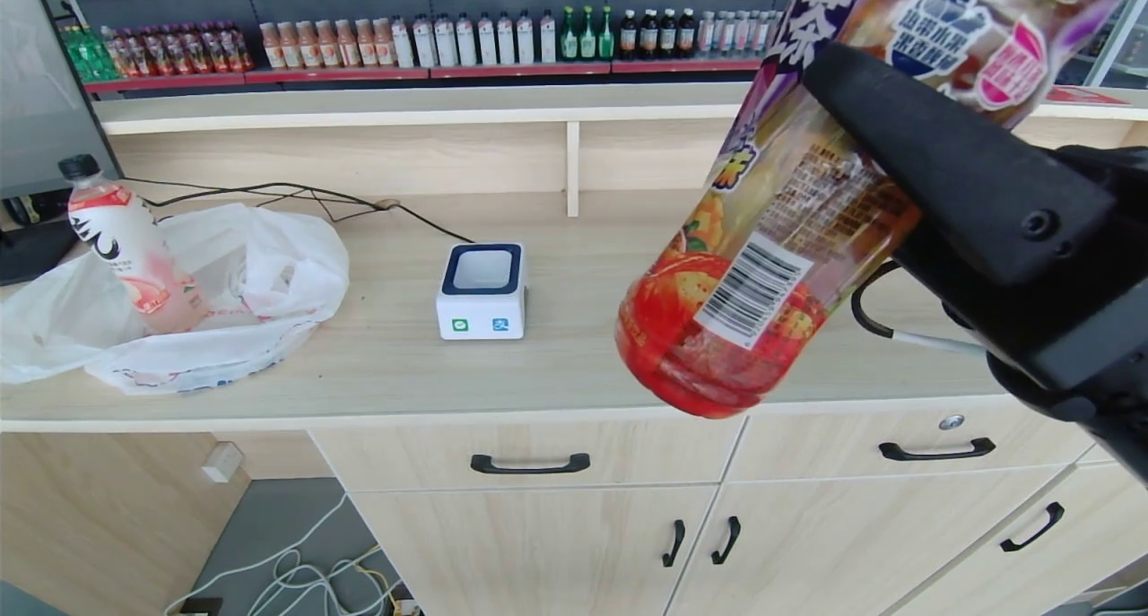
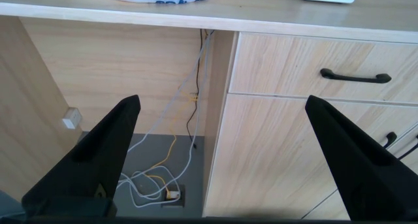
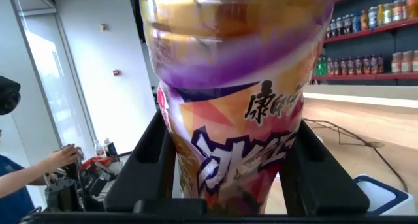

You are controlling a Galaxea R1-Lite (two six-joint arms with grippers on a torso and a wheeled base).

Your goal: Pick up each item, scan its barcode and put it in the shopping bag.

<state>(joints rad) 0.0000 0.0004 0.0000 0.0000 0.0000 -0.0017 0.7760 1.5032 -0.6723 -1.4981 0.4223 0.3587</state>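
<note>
My right gripper [image 1: 861, 141] is shut on a large bottle of red tea [image 1: 771, 230], held tilted high above the counter's right half, its barcode [image 1: 752, 290] facing the head camera. In the right wrist view the bottle [image 3: 235, 100] stands between the two black fingers [image 3: 147, 159]. The white scanner [image 1: 482, 291] with a dark-rimmed window sits mid-counter, left of and below the bottle. A white plastic shopping bag [image 1: 260, 284] lies at the counter's left with a pink drink bottle [image 1: 134, 248] leaning in it. My left gripper [image 2: 222, 159] hangs open in front of the counter edge, facing the cabinet fronts.
A black cable [image 1: 296, 190] runs along the counter behind the bag toward the scanner. Drawers and cabinet doors with black handles [image 1: 529, 464] sit under the counter [image 1: 377, 365]. Shelves of bottled drinks [image 1: 448, 38] line the back wall. Cables [image 2: 163, 178] lie on the floor.
</note>
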